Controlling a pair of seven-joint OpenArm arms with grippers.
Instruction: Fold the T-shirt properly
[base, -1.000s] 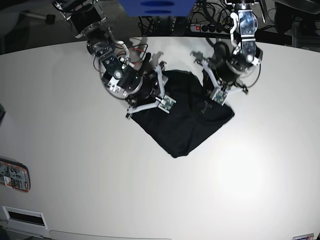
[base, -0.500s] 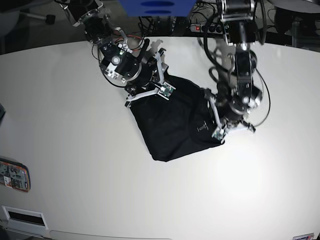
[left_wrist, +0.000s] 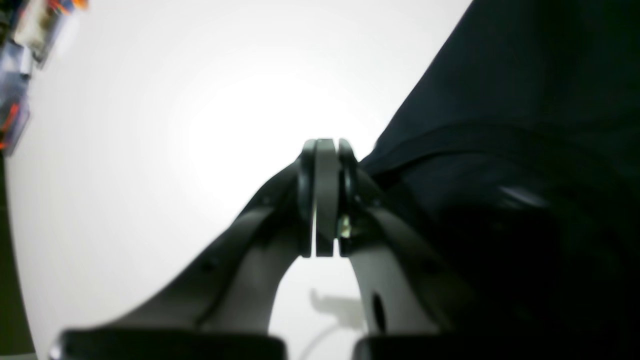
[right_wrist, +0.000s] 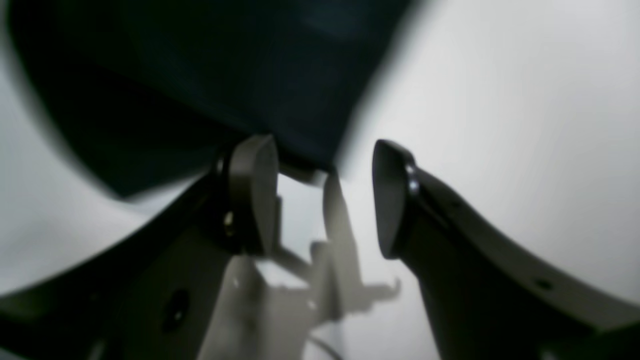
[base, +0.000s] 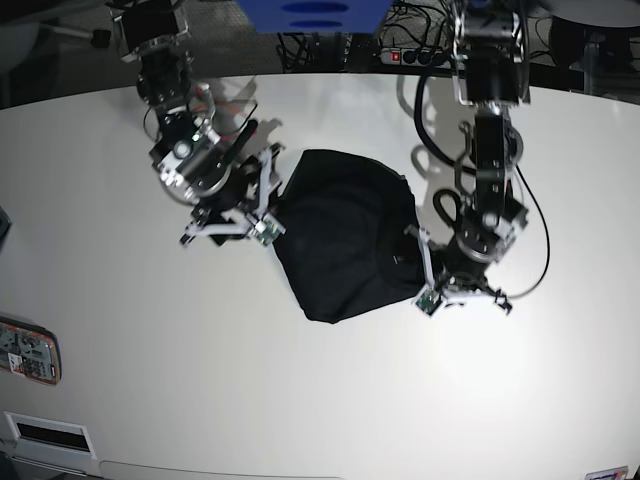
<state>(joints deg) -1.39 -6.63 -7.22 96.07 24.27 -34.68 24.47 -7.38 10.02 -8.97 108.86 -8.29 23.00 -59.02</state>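
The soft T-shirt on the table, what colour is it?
Plain black T-shirt, best seen in the base view.

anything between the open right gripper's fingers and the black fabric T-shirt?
Nothing: the right wrist view shows only bare white table between the right gripper and the plain black fabric T-shirt edge.

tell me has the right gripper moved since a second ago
Yes. In the base view the right gripper has shifted left, off the plain black fabric T-shirt toward the phone-like object side of the white table; its jaws now stand open.
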